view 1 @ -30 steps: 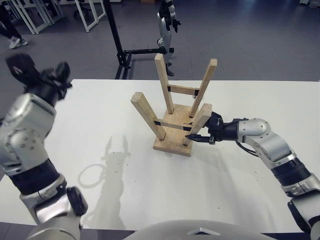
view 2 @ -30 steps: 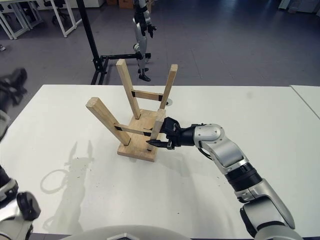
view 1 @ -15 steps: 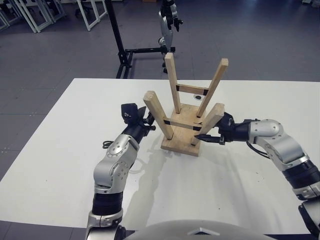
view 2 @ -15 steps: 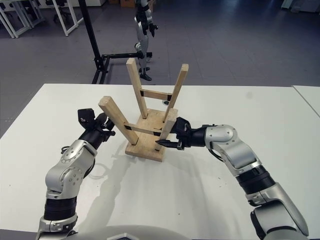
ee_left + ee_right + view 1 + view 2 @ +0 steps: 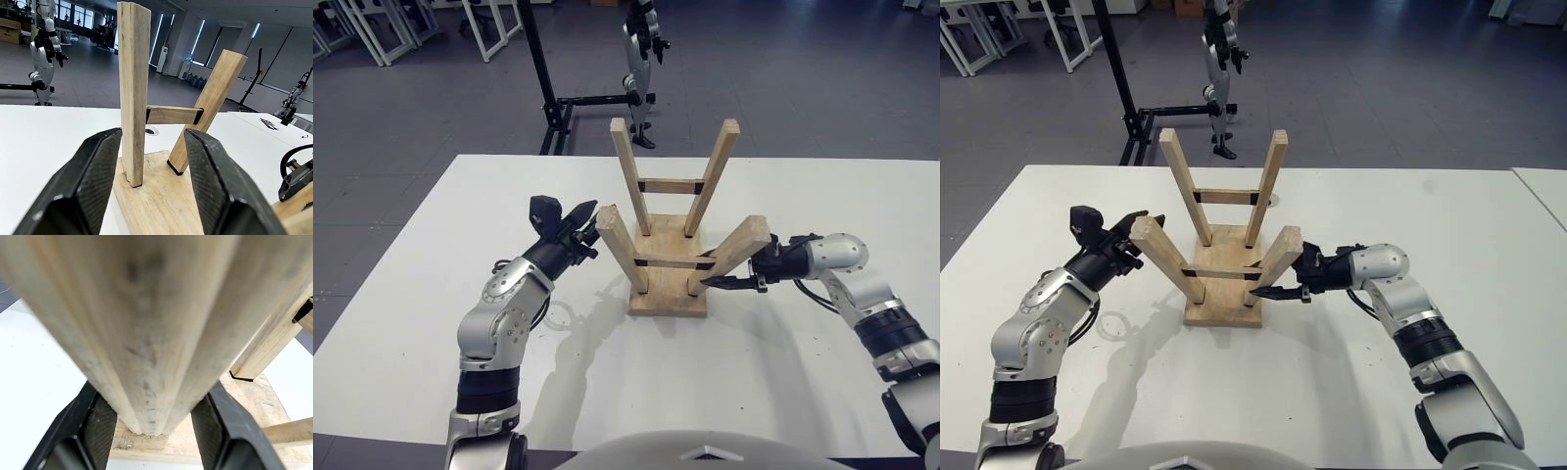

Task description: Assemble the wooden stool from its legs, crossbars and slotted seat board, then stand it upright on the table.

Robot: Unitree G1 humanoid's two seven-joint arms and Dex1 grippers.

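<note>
Gripping the stool's (image 5: 671,185) near-right leg (image 5: 739,245) low down with the right gripper (image 5: 712,282), clenched. Holding the left gripper (image 5: 588,226) released, just beside the near-left leg's (image 5: 622,250) top. Resting between the 2 grippers, seat board (image 5: 668,300) down on the table (image 5: 803,196), 4 legs up.

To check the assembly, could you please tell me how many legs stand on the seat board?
4: far-left leg, far-right leg, near-left leg by the left gripper, near-right leg in the right gripper. None seem hidden.

Dark grey floor (image 5: 822,78) — a black stand (image 5: 538,59), white frames (image 5: 382,34), perhaps desks, behind the white table (image 5: 783,392).
</note>
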